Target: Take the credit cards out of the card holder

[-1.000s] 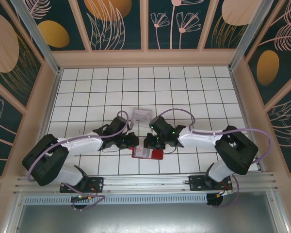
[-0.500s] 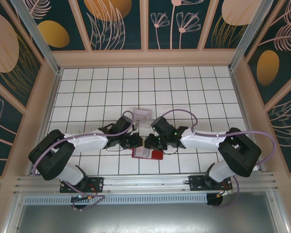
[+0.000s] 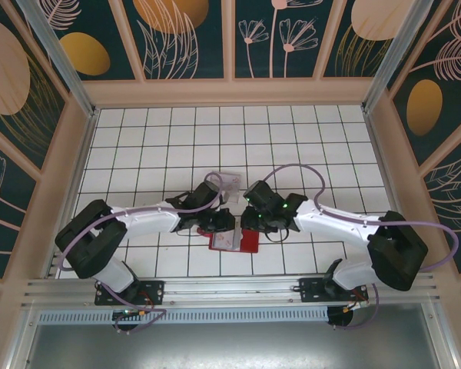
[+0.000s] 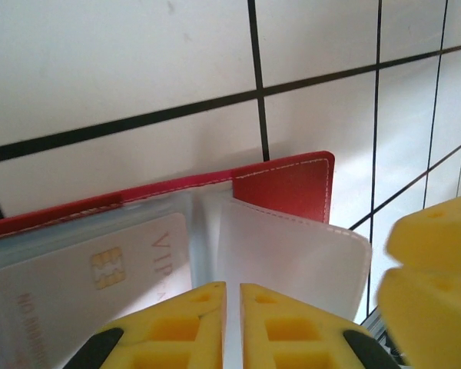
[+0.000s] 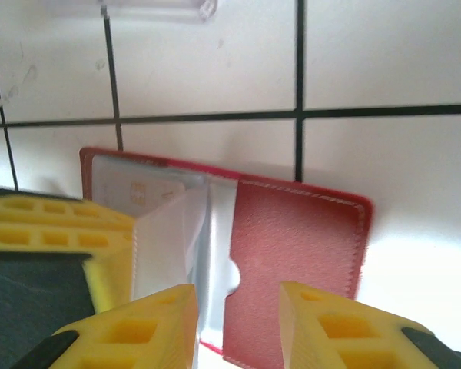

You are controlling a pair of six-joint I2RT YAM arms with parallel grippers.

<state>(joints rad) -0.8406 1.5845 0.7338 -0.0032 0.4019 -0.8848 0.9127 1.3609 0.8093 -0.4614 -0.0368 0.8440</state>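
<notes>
Left gripper (image 4: 233,296) is clenching a limp clear sleeve (image 4: 292,254) in the red folding wallet (image 5: 292,254), right gripper (image 5: 238,307) gaping; the slick whitish card (image 4: 61,292) likely needs edge-pinching.

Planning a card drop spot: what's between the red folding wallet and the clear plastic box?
Bare white tile and one black grid line separate the red folding wallet from the clear plastic box, per right wrist view.
</notes>
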